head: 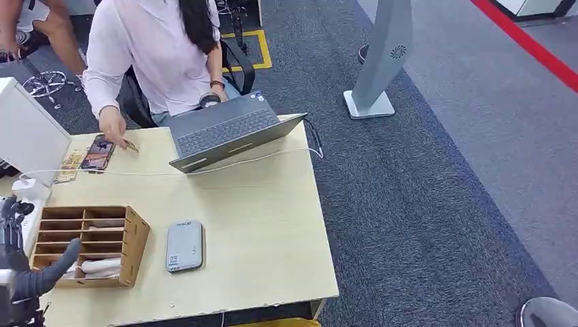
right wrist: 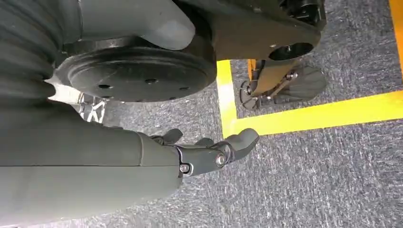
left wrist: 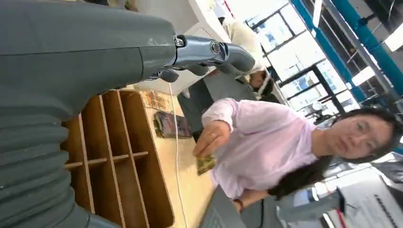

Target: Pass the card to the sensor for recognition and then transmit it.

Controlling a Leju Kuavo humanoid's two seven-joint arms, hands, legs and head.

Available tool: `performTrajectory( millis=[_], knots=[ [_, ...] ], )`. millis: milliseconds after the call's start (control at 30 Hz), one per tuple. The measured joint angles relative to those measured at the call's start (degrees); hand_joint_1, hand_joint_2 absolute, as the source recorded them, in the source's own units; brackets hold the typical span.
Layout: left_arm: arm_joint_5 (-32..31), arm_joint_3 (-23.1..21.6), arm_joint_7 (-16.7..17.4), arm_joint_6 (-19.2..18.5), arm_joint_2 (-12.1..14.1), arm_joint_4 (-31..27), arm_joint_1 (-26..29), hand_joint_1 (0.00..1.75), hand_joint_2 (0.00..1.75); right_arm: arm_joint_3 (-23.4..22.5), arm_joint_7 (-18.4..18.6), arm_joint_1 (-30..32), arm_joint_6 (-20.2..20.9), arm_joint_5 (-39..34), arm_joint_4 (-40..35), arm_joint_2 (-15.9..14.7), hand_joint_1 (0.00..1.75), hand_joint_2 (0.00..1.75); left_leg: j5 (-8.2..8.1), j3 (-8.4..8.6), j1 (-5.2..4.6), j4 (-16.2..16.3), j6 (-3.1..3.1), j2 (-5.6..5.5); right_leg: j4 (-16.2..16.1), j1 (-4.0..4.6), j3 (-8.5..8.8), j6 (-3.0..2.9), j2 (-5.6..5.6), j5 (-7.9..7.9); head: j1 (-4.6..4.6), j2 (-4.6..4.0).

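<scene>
1. From the head view, we see our left hand (head: 27, 262) low at the near left corner of the table (head: 259, 225), thumb stretched toward the wooden organizer (head: 88, 245) and holding nothing. The grey sensor (head: 185, 245) lies flat just right of the organizer, with bare tabletop between it and the right and near edges. At the far edge a person's hand (head: 112, 126) holds a card (head: 131, 145) beside a phone (head: 97, 152); an open laptop (head: 228, 133) sits just to the right.

2. From the left wrist view, our left hand (left wrist: 209, 54) has its fingers extended and apart above the organizer (left wrist: 119, 156), empty. The person's hand (left wrist: 211, 137) pinches the card (left wrist: 205, 165) above the tabletop, well apart from our fingers.

3. From the right wrist view, our right hand (right wrist: 209, 152) hangs over grey carpet (right wrist: 309, 180) near yellow floor tape (right wrist: 313, 116), fingers loosely curved and apart, empty.
</scene>
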Motion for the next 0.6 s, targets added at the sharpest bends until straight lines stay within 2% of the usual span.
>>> performTrajectory(
  millis=[467,500,600],
  knots=[
    [-18.7,-8.1,9.0,16.3,6.4,9.2,-9.8,0.00,1.75,3.2,1.1,-0.4,0.0,3.3,0.1,-0.2,0.00,1.75,0.02,0.00,0.00,0.0,-0.02,0.01,0.0,0.00,-0.01,-0.02,0.01,0.02,0.02,0.00],
    [-20.1,-8.7,9.7,17.6,6.8,10.0,-10.5,0.00,1.75,3.5,1.2,-0.4,0.0,3.6,0.1,-0.2,0.00,0.00,0.02,0.00,0.00,0.0,-0.02,0.00,0.0,0.00,-0.01,-0.02,0.01,0.02,0.00,0.00],
    [-23.9,-10.3,11.6,21.1,8.1,12.2,-12.5,0.00,1.75,4.2,1.4,-0.5,0.0,4.3,0.2,-0.2,0.00,0.00,0.03,0.00,0.00,0.0,-0.03,0.01,0.0,0.00,-0.01,-0.02,0.01,0.02,0.00,0.00]
  ],
)
